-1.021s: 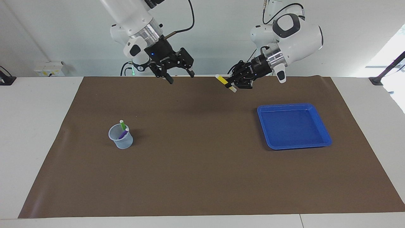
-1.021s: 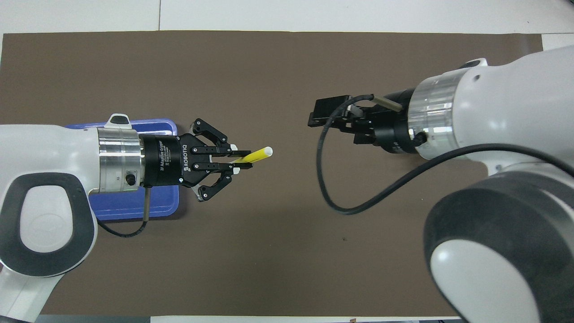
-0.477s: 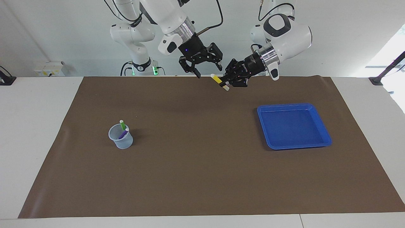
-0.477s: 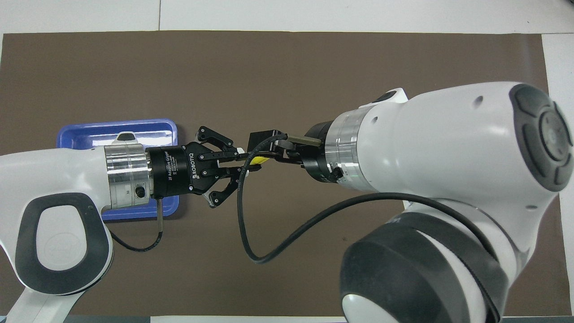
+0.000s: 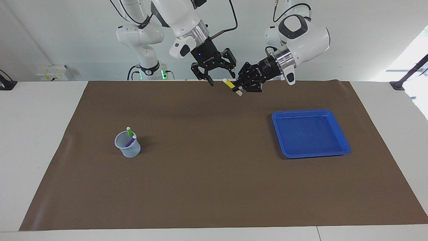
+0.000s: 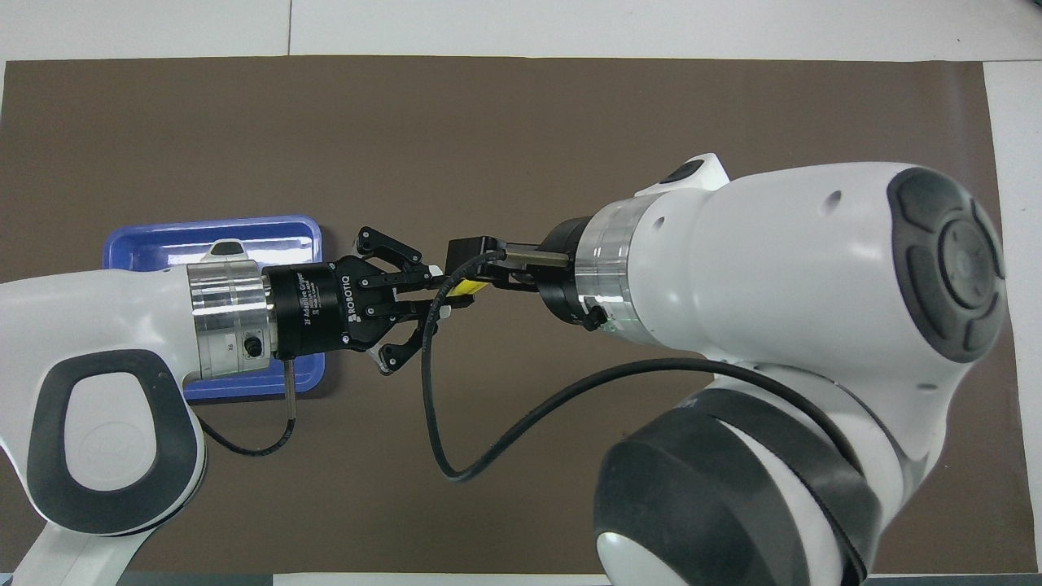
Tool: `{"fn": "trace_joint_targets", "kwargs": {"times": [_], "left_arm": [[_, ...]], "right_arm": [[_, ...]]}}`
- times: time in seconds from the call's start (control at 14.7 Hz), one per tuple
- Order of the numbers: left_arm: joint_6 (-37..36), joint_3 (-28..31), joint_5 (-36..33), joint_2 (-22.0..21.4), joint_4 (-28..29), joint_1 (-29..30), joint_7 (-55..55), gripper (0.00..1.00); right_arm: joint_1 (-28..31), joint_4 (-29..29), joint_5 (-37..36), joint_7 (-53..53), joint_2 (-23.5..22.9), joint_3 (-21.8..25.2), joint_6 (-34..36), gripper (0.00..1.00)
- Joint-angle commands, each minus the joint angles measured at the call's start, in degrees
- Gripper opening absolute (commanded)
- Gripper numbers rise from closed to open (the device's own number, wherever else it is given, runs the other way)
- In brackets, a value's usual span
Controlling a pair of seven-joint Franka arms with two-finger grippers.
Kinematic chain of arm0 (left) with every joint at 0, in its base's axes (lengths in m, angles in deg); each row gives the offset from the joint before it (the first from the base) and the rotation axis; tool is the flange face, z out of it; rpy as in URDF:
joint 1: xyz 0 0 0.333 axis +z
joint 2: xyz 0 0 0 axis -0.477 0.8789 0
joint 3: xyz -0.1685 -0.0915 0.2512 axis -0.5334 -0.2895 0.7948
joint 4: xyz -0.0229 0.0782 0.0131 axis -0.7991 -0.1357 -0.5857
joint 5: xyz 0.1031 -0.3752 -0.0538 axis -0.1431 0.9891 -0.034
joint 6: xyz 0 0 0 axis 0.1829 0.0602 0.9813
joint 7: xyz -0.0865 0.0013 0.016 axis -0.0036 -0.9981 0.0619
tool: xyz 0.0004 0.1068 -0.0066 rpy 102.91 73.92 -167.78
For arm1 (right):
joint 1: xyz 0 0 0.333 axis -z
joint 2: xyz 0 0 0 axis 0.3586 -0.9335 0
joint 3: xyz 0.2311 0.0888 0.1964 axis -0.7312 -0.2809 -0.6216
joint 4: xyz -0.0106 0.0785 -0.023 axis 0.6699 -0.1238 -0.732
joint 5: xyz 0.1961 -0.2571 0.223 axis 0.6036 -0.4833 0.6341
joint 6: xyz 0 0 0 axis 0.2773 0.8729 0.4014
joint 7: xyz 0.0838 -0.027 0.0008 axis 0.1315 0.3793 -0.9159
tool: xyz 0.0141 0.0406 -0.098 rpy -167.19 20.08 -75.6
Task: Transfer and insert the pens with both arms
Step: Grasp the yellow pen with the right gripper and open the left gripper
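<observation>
My left gripper (image 5: 239, 87) is shut on the yellow pen (image 5: 230, 85) and holds it up in the air over the mat's middle. The pen's whitish end points toward my right gripper (image 5: 220, 76), which is open with its fingers spread on either side of that end; I see no touch. In the overhead view the left gripper (image 6: 446, 293) holds the yellow pen (image 6: 466, 286) and the right gripper (image 6: 479, 267) overlaps its tip. The green pen (image 5: 129, 132) and purple pen (image 5: 130, 141) stand in a clear cup (image 5: 128, 147).
A blue tray (image 5: 337, 129) lies toward the left arm's end of the brown mat (image 5: 207, 174); it also shows in the overhead view (image 6: 244, 232). The cup is hidden under the right arm in the overhead view. The right arm's own lower part stands at the back.
The right gripper swung in from the cup's end of the table to the pen's free end. The left gripper carried the yellow pen a little toward the middle, then held still.
</observation>
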Motion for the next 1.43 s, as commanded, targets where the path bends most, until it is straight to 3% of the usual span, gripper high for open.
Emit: {"fn": "trace_joint_targets", "kwargs": {"times": [0.0, 0.14, 0.2, 0.41, 1.02, 1.09, 1.36], "left_arm": [[2.1, 0.5, 1.3, -2.0, 2.0, -1.2, 0.8, 0.00], [2.1, 0.5, 1.7, -2.0, 2.0, -1.4, 0.9, 0.00], [2.7, 0.5, 1.7, -2.0, 2.0, -1.5, 1.3, 0.00], [3.4, 0.5, 1.7, -2.0, 2.0, -1.5, 1.6, 0.00], [3.5, 0.5, 1.7, -1.9, 1.9, -1.5, 1.5, 0.00], [3.5, 0.5, 1.7, -1.7, 1.6, -1.4, 1.7, 0.99], [3.5, 0.6, 1.6, -2.0, 1.7, -1.5, 1.7, 1.00]], "right_arm": [[0.3, -0.2, -1.1, -0.9, -0.2, -0.7, -1.3, 0.85], [0.3, -0.1, -1.4, -1.0, -0.2, -0.8, -1.4, 0.74], [0.3, -0.1, -1.4, -1.0, -0.2, -0.8, -1.4, 0.61], [0.3, 0.1, -1.6, -0.9, -0.3, -1.2, -1.4, 0.01], [0.2, 0.2, -2.5, -0.7, -0.3, -1.3, -2.9, 0.00], [0.3, 0.2, -2.5, -0.7, -0.3, -1.3, -2.9, 0.00], [0.4, 0.0, -4.2, -1.0, -0.5, -1.2, -2.9, 0.00]]}}
